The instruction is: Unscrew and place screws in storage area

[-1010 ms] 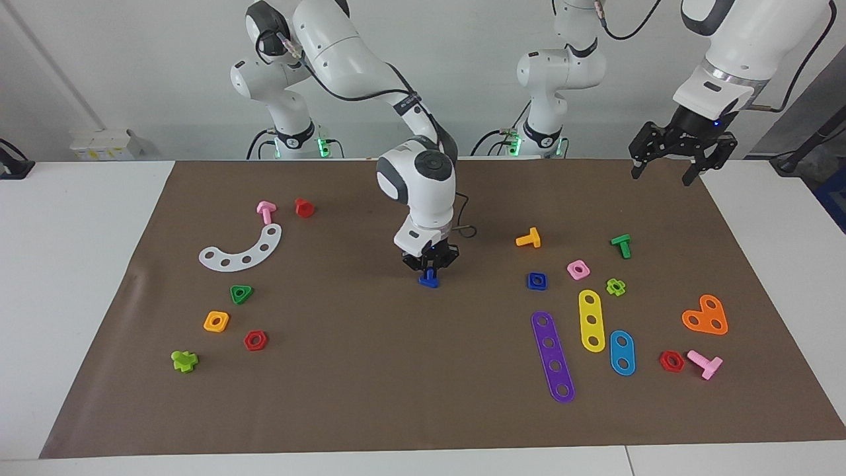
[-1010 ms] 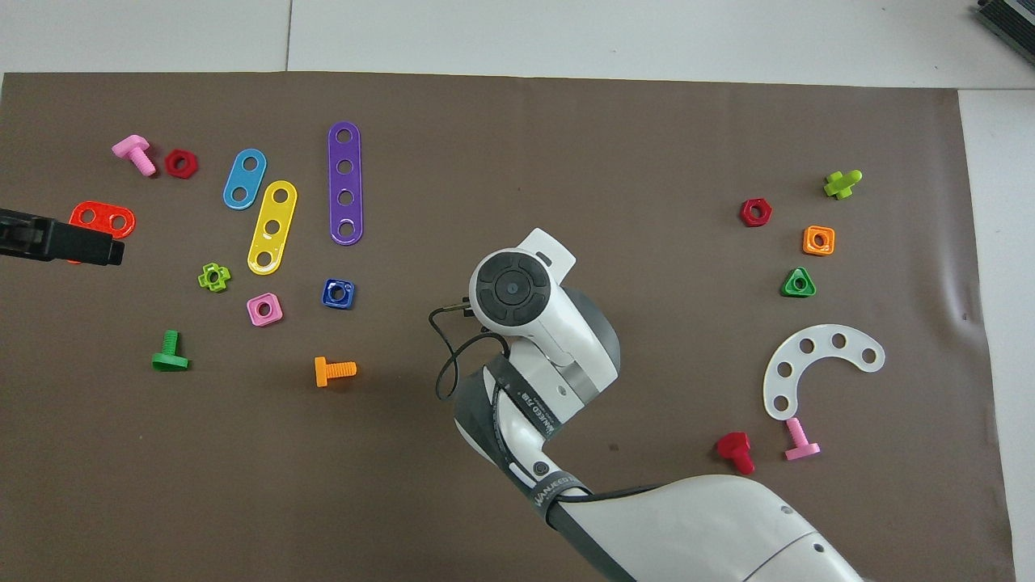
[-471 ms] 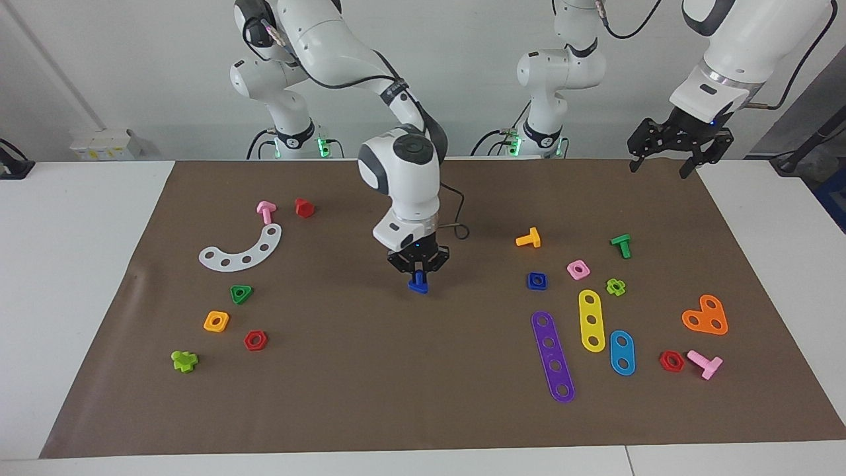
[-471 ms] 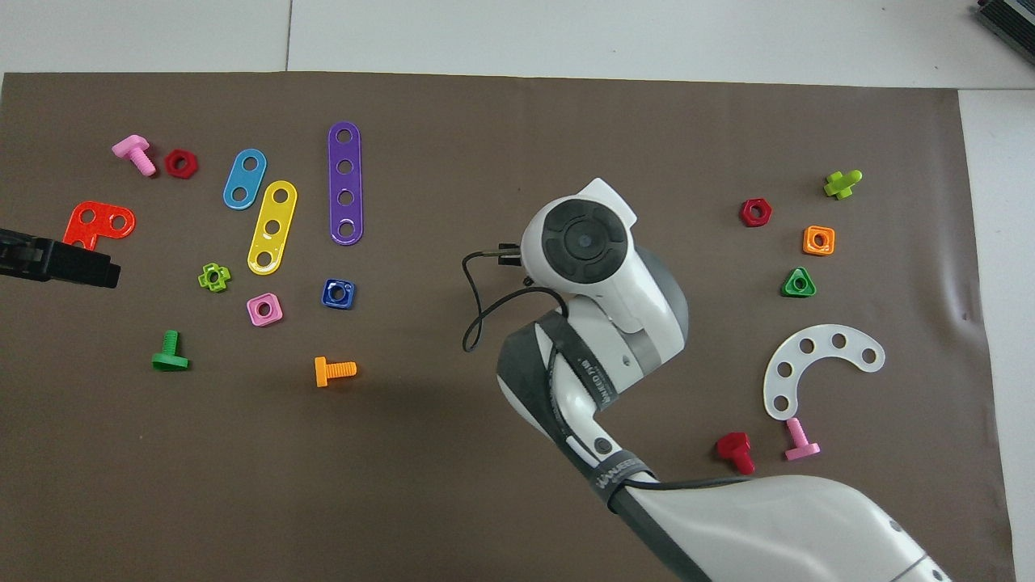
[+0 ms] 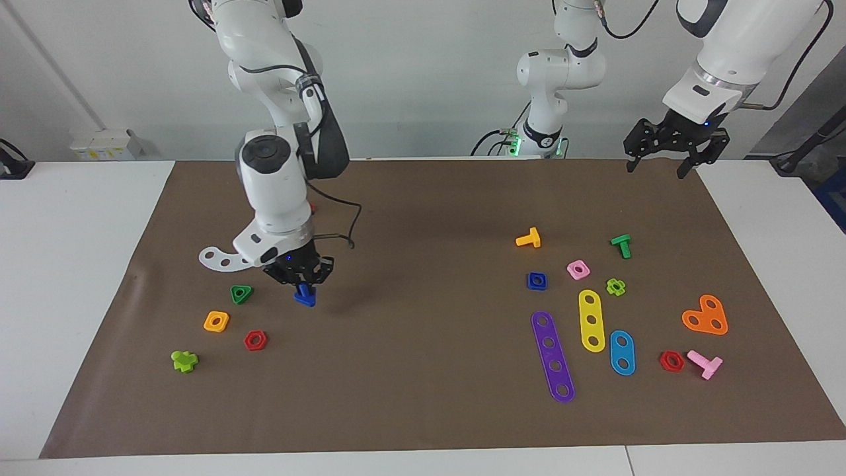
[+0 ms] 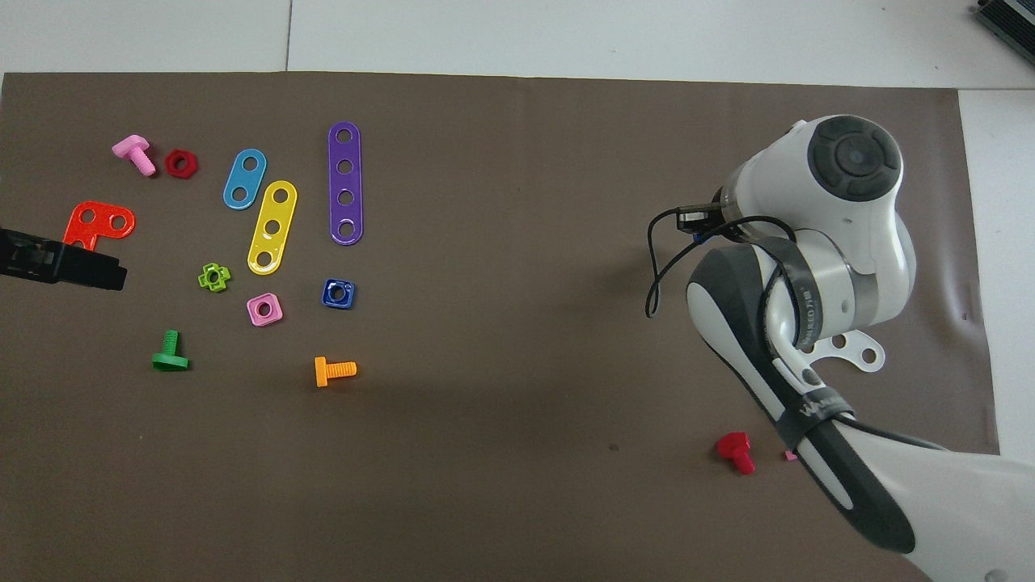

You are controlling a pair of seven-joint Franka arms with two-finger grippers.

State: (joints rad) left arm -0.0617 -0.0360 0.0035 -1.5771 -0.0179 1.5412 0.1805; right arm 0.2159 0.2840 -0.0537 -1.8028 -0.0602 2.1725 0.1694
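Note:
My right gripper point(image 5: 303, 286) is shut on the dark-blue bolt point(image 5: 305, 296) and holds it head down, well above the brown mat point(image 5: 410, 370), beside a green triangular nut point(image 5: 241, 293). The bolt does not touch the mat. In the overhead view the right arm's wrist point(image 6: 841, 186) hides the gripper and the bolt. The matching dark-blue square nut point(image 5: 537, 281) lies on the mat toward the left arm's end; it also shows in the overhead view point(image 6: 338, 293). My left gripper point(image 5: 658, 165) hangs open and empty over the mat's edge at the left arm's end.
Near the held bolt lie an orange square nut point(image 5: 216, 321), a red hex nut point(image 5: 255, 340), a lime piece point(image 5: 184, 361) and a white curved plate point(image 5: 218, 258). Toward the left arm's end lie purple point(image 5: 552, 357), yellow point(image 5: 591, 320) and light-blue point(image 5: 622, 352) plates and several small bolts and nuts.
My right gripper has carried the dark-blue bolt from the middle of the mat toward the right arm's end. My left gripper has drawn back slightly and stays open.

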